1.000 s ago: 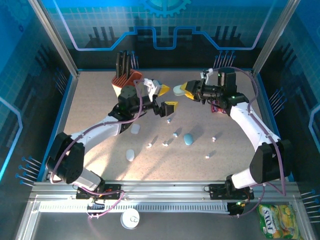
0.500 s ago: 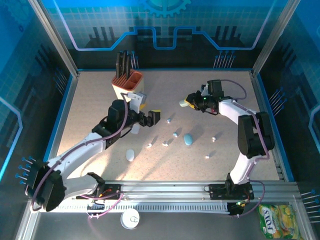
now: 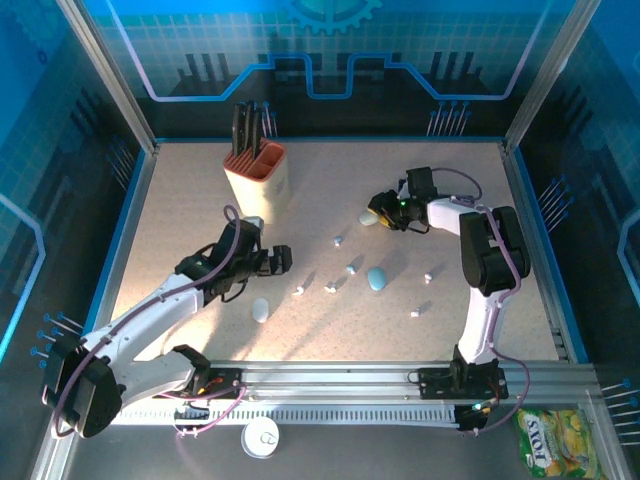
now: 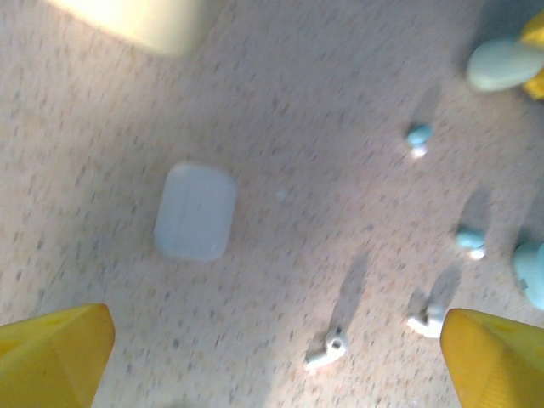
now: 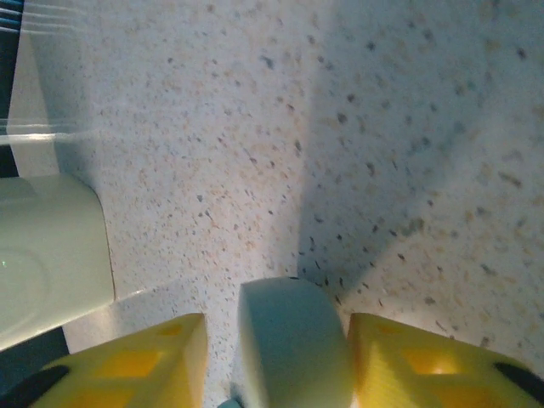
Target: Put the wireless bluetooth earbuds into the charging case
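Six tiny stemmed earbuds (image 3: 330, 288), four white and two teal, lie loose and scattered mid-surface, each apart from the others. A teal case (image 3: 376, 279), oval, lies flat among them. A pale case (image 3: 261, 310) lies nearer the front. A pale green case (image 3: 368, 217) lies farther back.

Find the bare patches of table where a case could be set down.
Bare: the far strip between the utensil holder and the right gripper; the left edge beside the left arm. Crowded: the middle, among earbuds and the blue case.
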Tool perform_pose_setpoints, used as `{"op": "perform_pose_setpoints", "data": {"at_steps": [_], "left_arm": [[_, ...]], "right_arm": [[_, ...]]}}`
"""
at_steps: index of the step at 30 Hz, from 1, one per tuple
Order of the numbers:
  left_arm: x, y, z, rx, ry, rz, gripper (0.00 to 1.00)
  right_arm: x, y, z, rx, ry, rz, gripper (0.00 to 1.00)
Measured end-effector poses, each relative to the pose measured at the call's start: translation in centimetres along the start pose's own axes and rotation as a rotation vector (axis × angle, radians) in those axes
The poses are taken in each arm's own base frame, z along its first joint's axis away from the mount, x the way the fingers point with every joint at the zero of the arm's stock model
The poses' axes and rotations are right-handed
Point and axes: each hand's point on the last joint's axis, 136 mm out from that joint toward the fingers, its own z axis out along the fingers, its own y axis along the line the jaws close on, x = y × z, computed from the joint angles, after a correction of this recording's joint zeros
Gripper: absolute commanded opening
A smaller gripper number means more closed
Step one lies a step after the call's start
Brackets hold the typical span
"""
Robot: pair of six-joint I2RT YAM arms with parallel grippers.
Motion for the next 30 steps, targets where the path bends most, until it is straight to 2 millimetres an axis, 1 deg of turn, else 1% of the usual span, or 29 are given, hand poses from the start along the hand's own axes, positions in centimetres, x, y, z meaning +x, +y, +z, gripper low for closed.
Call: {"op": "perform_pose_setpoints", "data": {"at_steps": [3, 7, 10, 13, 15, 18, 21, 23, 26, 28, 30], "left_arm": [[1.7, 0.8, 0.0, -0.038, 0.068, -0.034, 0.99], [4.1, 1.9, 0.0, -0.086, 0.152, -0.081, 0.98], [6.1, 2.5, 0.0, -0.123, 0.226, -0.109, 0.97], [7.9, 2.5, 0.0, -0.139, 0.288, -0.129, 0.97], [9.2, 2.5, 0.1, -0.141, 0.326, -0.140, 0.95], [10.9, 3.0, 0.2, -0.161, 0.369, -0.155, 0.90], [11.7, 3.5, 0.2, -0.181, 0.387, -0.172, 0.84], [12.0, 3.5, 0.4, -0.186, 0.402, -0.177, 0.82], [13.0, 3.9, 1.0, -0.204, 0.434, -0.183, 0.72], [13.7, 4.3, 1.3, -0.219, 0.456, -0.181, 0.66], [14.2, 4.6, 1.6, -0.231, 0.473, -0.181, 0.60]], "right_arm": [[-0.3, -0.1, -0.1, 0.015, -0.017, -0.012, 0.67], [-0.2, -0.4, -1.0, 0.043, -0.030, -0.029, 0.75], [0.1, 0.0, -2.6, 0.061, -0.049, -0.065, 0.76], [0.3, 0.8, -4.9, 0.068, -0.078, -0.114, 0.77], [0.6, 1.5, -6.4, 0.067, -0.095, -0.148, 0.77], [1.2, 2.4, -8.3, 0.066, -0.110, -0.199, 0.77], [1.8, 2.9, -9.4, 0.064, -0.112, -0.233, 0.77], [2.3, 2.7, -9.7, 0.067, -0.106, -0.244, 0.77], [2.9, 2.0, -9.7, 0.083, -0.089, -0.236, 0.77], [3.2, 1.6, -9.5, 0.091, -0.078, -0.231, 0.77], [3.3, 1.5, -9.5, 0.093, -0.074, -0.229, 0.77]]}}
